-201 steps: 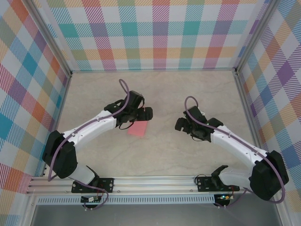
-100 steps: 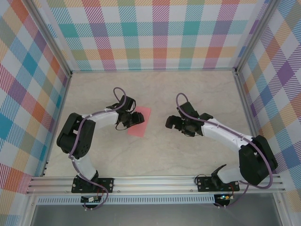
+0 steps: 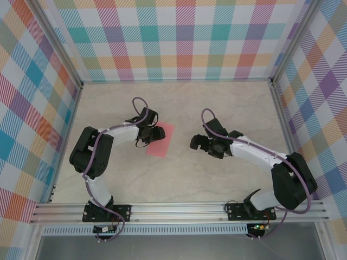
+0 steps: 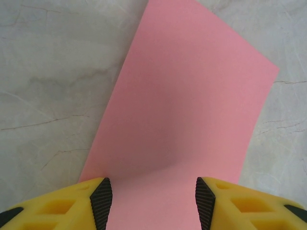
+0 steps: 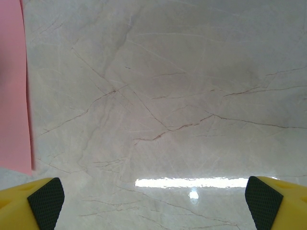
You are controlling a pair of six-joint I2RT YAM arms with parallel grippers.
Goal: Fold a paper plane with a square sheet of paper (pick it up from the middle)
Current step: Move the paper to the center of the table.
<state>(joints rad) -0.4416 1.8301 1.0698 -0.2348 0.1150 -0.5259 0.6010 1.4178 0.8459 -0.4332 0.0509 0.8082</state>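
The square sheet of paper [image 3: 161, 140] lies flat on the marble table, salmon-pink and plain. In the left wrist view the paper [image 4: 187, 115] runs from between my fingers to the top of the view. My left gripper [image 3: 153, 134] is low over its left edge, open, and its black pads [image 4: 101, 201] straddle the sheet without pinching it. My right gripper [image 3: 198, 142] hovers open to the right of the sheet, apart from it. The right wrist view catches one edge of the paper [image 5: 13, 96] at the far left, with bare table between the yellow fingers [image 5: 45, 197].
The marble tabletop [image 3: 179, 103] is walled by plaid panels on three sides, with aluminium posts at the corners [image 3: 274, 81]. A metal rail [image 3: 179, 208] runs along the near edge by the arm bases. A light glare [image 5: 192, 182] shows on the table.
The left arm has folded back and brought its gripper down to the sheet's left edge. The right gripper has slid left toward the paper. The sheet has stayed flat.
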